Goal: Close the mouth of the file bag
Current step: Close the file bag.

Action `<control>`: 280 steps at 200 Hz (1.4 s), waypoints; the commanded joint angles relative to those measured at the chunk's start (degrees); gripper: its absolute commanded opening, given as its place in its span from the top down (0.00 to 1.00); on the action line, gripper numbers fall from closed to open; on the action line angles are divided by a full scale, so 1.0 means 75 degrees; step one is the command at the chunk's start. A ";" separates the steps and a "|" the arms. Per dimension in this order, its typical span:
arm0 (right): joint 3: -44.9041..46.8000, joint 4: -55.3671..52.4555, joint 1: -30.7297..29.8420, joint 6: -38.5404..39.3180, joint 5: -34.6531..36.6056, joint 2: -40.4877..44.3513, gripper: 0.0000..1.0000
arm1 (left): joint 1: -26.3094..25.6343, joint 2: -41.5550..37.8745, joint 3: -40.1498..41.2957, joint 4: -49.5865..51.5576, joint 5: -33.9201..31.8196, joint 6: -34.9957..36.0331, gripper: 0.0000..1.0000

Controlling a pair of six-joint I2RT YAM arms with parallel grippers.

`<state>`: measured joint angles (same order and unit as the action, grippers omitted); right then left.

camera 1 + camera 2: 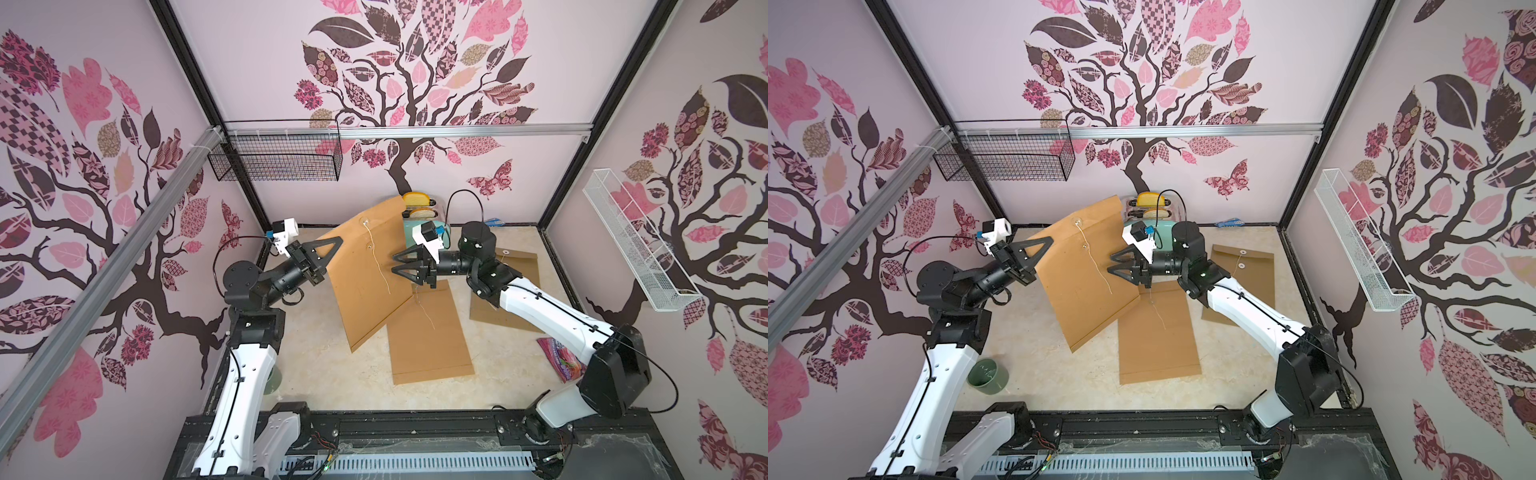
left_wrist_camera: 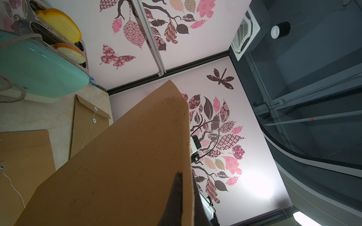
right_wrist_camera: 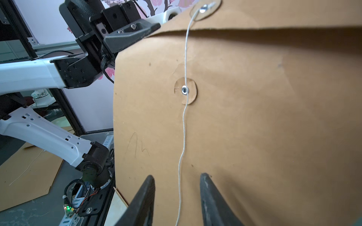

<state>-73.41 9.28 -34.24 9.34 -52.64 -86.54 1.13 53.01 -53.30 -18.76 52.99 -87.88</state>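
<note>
In a top view, my left gripper (image 1: pixel 334 243) is shut on the upper side edge of the bag (image 1: pixel 370 274), holding it raised and tilted above the surface (image 1: pixel 324 365). My right gripper (image 1: pixel 395 263) faces the bag's front, close to the string (image 1: pixel 380 266) that hangs loose down it. I judge the step in hand to be catching that string so I can wind it. My left hold has to stay steady, or the bag will swing away from my right gripper.

In the left wrist view, the bag's back (image 2: pixel 117 156) fills a large part of the lower left of the frame. One finger (image 2: pixel 174 197) lies against the bag's edge. The grip looks firm, and I hold nothing else there.

In the right wrist view, the string (image 3: pixel 184 127) drops from the upper disc (image 3: pixel 204 8) on the flap (image 3: pixel 274 13). It passes the lower disc (image 3: pixel 185 90) and runs between the fingers of my right gripper (image 3: pixel 177 176) with a gap on each side. The jaws stand narrowly apart and hold nothing. I cannot tell whether the tips touch the paper.

The flap lies over the mouth, untied. I should close on the string well below the lower disc, leaving enough length to loop. Then I should lead it under that disc's rim with light tension, so the thread neither slips nor tears the paper.
</note>
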 commanded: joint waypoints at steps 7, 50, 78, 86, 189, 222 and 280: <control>-0.0751 0.0310 -0.0036 0.0208 -0.0114 -0.0133 0.58 | -0.0051 -0.0189 -0.0108 -0.0217 0.0018 0.0104 1.00; -0.1422 0.0905 -0.0086 -0.0179 -0.0494 -0.0526 0.54 | -0.0067 -0.0229 -0.0030 -0.0229 0.0024 0.0098 1.00; -0.1850 0.0732 -0.0214 -0.0185 -0.0602 -0.0772 0.53 | -0.0067 -0.0193 -0.0038 -0.0288 0.0036 0.0068 1.00; -0.1945 0.0660 -0.0248 -0.0193 -0.0630 -0.0849 0.52 | -0.0065 -0.0191 -0.0032 -0.0297 0.0036 0.0068 1.00; -0.2495 0.1340 -0.0425 -0.1228 -0.1151 -0.1510 0.50 | -0.0062 -0.0061 0.0087 -0.0585 0.0106 -0.0037 1.00; -0.2430 0.1990 -0.0439 -0.1899 -0.1531 -0.1619 0.50 | -0.0067 -0.0050 0.0112 -0.0581 0.0071 0.0004 1.00; -0.2197 0.2235 -0.0591 -0.2241 -0.1834 -0.1647 0.51 | -0.0066 -0.0001 0.0083 -0.0604 0.0013 0.0010 1.00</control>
<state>-89.54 24.99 -37.89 -6.26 -64.27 -99.00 0.80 53.06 -52.38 -20.93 53.17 -88.25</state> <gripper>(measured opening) 0.491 0.043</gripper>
